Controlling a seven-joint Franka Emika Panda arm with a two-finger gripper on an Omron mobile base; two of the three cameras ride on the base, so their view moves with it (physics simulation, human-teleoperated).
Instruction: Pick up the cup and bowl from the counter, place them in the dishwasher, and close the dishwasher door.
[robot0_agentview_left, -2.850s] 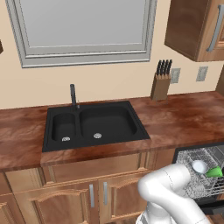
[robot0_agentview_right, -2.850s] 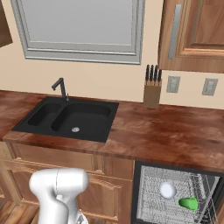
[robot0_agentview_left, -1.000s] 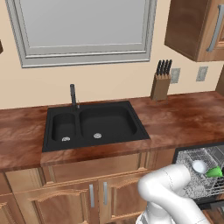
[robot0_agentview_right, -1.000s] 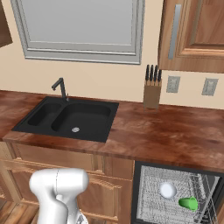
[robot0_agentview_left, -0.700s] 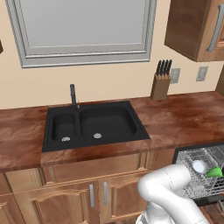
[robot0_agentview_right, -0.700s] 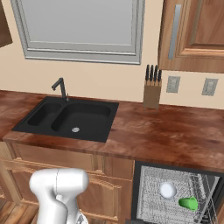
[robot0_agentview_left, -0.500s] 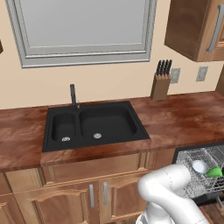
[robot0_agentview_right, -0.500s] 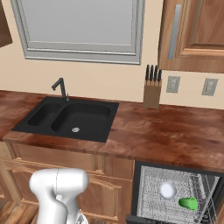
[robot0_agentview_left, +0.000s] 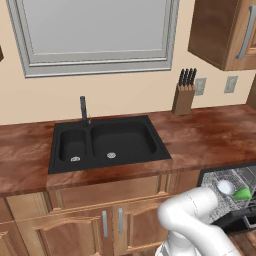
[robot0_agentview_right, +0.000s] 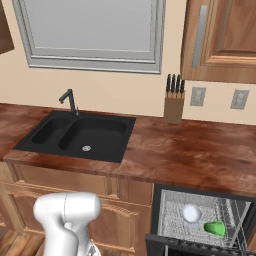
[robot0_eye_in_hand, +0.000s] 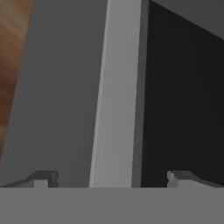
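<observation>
Right base view: the dishwasher sits under the worktop, right of the black double sink. Inside it, on the grey wire rack, the white bowl lies dome-up toward the left, and the green cup lies on its side to the right of the bowl, apart from it. The dishwasher door is not closed; its dark top edge runs across the lower front of the opening, partly raised. A knife block stands on the worktop against the wall, left of two wall outlets.

Left base view: the same arrangement appears at the right edge, with the bowl and cup in the rack, the cup to the right of the bowl. The white arm bends down in front of the lower cabinets.

Hand view: the pincer is spread wide with nothing between its tips. Directly ahead, close up, runs a pale grey bar, with a flat grey surface on one side and a black panel on the other. Contact between the fingertips and these surfaces cannot be determined.
</observation>
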